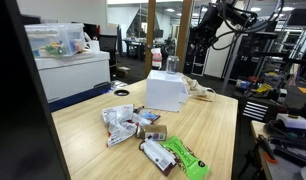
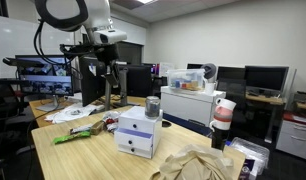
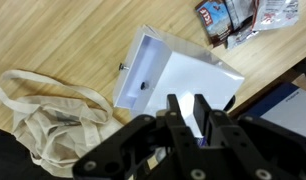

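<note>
– Gripper (image 3: 189,103) state?
– Jaws slightly apart, empty. Hangs well above the white drawer box (image 3: 183,75) on the bench (image 3: 53,30), one drawer pulled out.
– Neighbours?
– Canvas bag (image 3: 43,110) just beside the box; snack packets (image 3: 218,15) near.

The claw (image 3: 189,118) is black. Beneath it is a white drawer box (image 3: 178,75). Left of it in the wrist view is a beige cloth bag (image 3: 43,105), beyond it dark red-brown snack packets (image 3: 218,18), and around it a pale wood-grain worktop (image 3: 63,35).
</note>
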`<action>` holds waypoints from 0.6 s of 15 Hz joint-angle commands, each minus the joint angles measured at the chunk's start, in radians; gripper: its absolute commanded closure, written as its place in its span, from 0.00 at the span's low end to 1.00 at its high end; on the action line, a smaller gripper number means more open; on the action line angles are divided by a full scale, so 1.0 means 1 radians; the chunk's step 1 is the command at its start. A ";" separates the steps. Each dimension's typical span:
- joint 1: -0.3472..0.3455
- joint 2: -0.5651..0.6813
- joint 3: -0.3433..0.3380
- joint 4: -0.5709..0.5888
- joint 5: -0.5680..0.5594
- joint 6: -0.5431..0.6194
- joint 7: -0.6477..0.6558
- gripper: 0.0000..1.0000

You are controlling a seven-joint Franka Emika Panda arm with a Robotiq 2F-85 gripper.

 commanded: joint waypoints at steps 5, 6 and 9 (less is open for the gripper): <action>0.021 -0.011 0.036 0.077 0.058 0.008 -0.037 0.39; 0.021 -0.011 0.036 0.078 0.058 0.008 -0.037 0.36; 0.021 -0.011 0.036 0.078 0.058 0.008 -0.037 0.36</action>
